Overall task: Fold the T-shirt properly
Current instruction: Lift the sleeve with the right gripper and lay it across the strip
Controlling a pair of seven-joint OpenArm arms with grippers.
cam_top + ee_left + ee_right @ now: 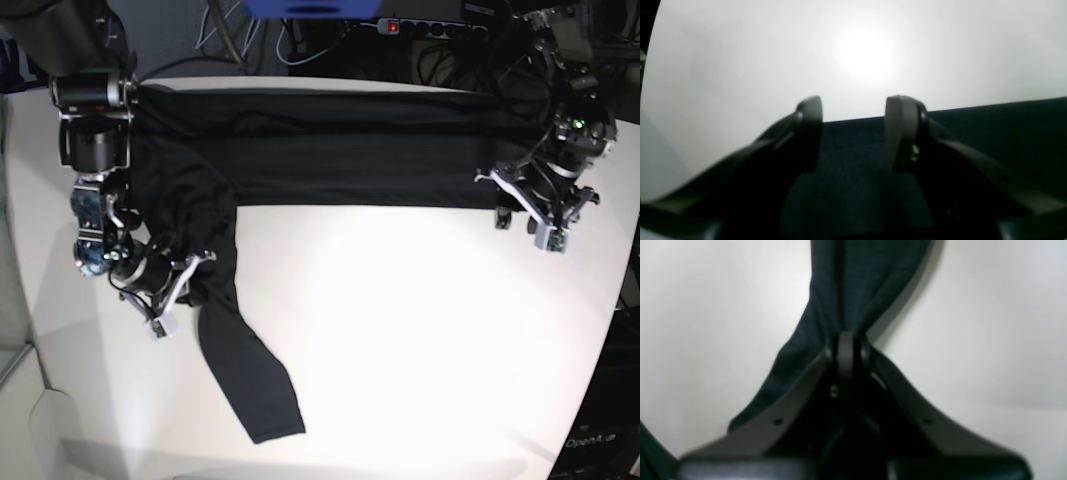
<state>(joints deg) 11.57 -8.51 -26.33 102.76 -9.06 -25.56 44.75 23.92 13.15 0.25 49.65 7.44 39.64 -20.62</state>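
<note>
So your right gripper (846,350) has its fingers pinched together on a bunch of the shirt (853,290). In the right wrist view the black fabric gathers right at the fingertips and fans out beyond them, with another fold trailing back along one finger. On either side of that it's just the white table (990,340).

From the base view that gripper (178,275) sits at the shirt's (330,150) bunched-up end, where the sleeve (245,385) runs off toward the table's (420,330) near edge and lies flat.

Your left gripper (853,133) is partly open with nothing between the fingers. Its wrist view shows the shirt (857,186) lying under and between the fingers, and the straight fabric edge crosses just past the fingertips, then it's bare table (740,66) beyond with a bright glare spot. In the base view it (535,215) is at the other end of the long folded band of shirt that stretches along the far side of the table, right at the band's lower edge. Can't tell if the fingertips actually touch the cloth
</note>
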